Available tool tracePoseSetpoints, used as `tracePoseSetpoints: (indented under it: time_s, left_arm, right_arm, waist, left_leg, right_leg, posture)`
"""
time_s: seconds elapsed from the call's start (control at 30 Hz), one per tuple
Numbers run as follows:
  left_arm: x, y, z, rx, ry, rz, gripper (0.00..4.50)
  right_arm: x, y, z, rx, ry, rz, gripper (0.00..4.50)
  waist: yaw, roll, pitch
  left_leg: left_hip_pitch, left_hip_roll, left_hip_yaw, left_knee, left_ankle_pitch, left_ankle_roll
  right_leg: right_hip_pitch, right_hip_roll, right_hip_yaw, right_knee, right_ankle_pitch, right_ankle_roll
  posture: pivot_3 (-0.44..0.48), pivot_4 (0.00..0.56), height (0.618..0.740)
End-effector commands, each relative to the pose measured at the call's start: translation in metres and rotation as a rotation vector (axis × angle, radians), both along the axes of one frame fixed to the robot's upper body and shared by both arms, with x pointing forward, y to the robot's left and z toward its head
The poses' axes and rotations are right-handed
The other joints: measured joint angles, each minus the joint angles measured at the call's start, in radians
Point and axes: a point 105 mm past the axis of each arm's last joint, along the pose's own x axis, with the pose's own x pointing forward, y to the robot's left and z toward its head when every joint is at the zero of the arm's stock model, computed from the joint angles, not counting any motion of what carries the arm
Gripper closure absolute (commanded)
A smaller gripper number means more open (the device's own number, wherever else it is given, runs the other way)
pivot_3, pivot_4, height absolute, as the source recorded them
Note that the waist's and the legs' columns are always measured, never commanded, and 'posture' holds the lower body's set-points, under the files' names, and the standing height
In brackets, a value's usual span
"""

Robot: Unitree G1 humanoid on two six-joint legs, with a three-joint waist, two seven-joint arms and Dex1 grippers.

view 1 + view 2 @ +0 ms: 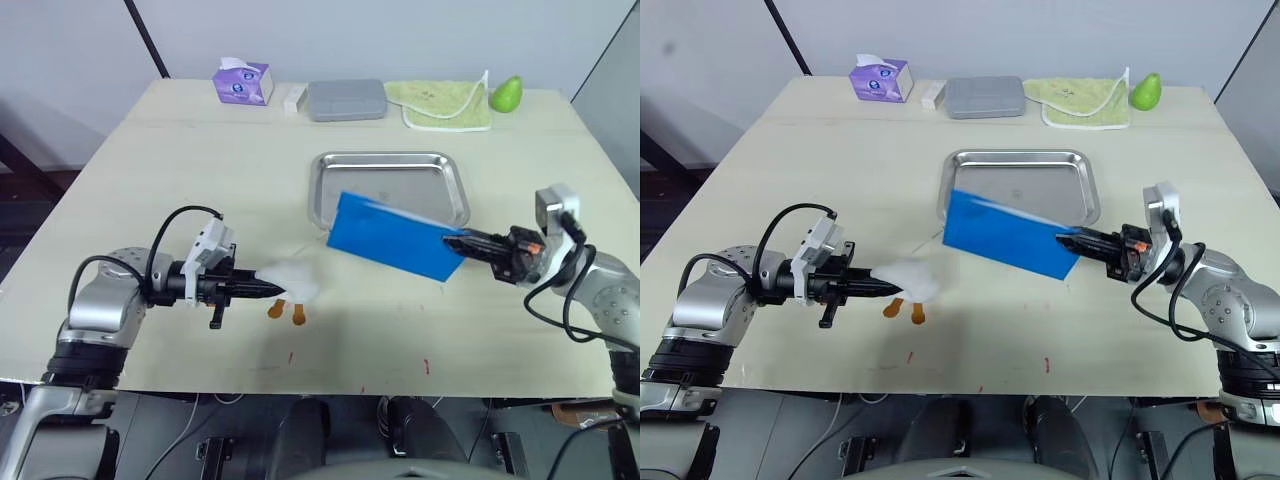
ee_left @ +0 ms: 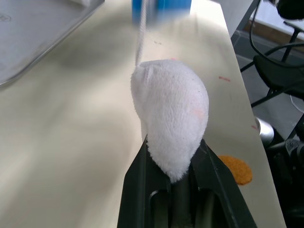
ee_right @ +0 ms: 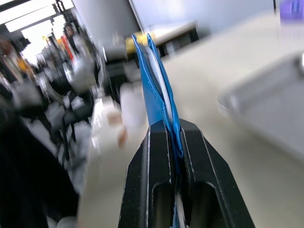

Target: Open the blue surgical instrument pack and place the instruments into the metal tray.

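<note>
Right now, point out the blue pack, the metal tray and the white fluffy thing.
blue surgical instrument pack (image 1: 392, 238), left eye view, its face.
metal tray (image 1: 389, 158), left eye view, far rim.
white fluffy thing (image 2: 172, 112), left wrist view, its middle.

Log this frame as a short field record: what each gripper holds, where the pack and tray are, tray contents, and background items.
left gripper: shut on a white fluffy object, just above the table
right gripper: shut on the blue surgical instrument pack at its edge
pack position: lifted, tilted, overlapping the near edge of the metal tray
tray contents: no instruments visible
link: a thin white strip runs from the white object toward the pack
far edge: tissue box, grey case, green cloth, green pear-shaped object
</note>
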Motion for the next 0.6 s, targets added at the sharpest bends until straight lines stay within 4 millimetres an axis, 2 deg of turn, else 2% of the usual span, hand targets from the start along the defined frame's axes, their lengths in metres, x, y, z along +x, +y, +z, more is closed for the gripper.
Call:
tracePoseSetpoints:
  time_s: [0.03,0.17,0.3,0.4,0.6]
  left_arm:
    - [-0.005,0.001,-0.002,0.059,-0.024,-0.031,4.46]
    - [-0.002,0.006,-0.002,0.099,-0.065,-0.024,4.46]
    - [0.029,0.012,0.014,0.160,-0.222,0.056,4.46]
    - [0.044,0.012,0.019,0.223,-0.324,0.056,4.46]
    - [0.067,-0.002,0.020,0.285,-0.502,0.063,4.46]
  right_arm:
    - [-0.004,-0.004,0.030,0.118,-0.027,0.011,4.50]
    - [-0.005,-0.003,0.028,0.080,-0.023,0.004,4.50]
    - [-0.009,0.000,0.005,-0.073,-0.033,0.005,4.50]
    - [-0.009,0.001,-0.005,-0.113,-0.043,-0.002,4.50]
    - [-0.007,0.005,-0.023,-0.187,-0.059,-0.018,4.50]
  waist:
    - [0.001,0.000,0.000]
    - [0.003,0.000,0.000]
    - [0.012,0.000,0.000]
    - [0.018,0.000,0.000]
    - [0.020,0.000,0.000]
  left_leg:
    - [0.000,0.000,0.000,0.000,0.000,0.000]
    - [0.000,0.000,0.000,0.000,0.000,0.000]
    - [0.000,0.000,0.000,0.000,0.000,0.000]
    - [0.000,0.000,0.000,0.000,0.000,0.000]
    - [-0.001,0.000,0.001,0.000,0.000,0.000]
  right_leg:
    - [0.000,0.000,0.000,0.000,0.000,0.000]
    - [0.000,0.000,0.000,0.000,0.000,0.000]
    - [0.000,0.000,-0.001,0.000,0.000,0.000]
    - [0.000,0.000,0.000,0.000,0.000,0.000]
    - [-0.001,0.000,0.001,-0.001,0.000,0.000]
  posture:
    - [0.000,0.150,0.738]
    - [0.000,0.150,0.738]
    - [0.000,0.150,0.738]
    - [0.000,0.150,0.738]
    - [0.000,0.150,0.738]
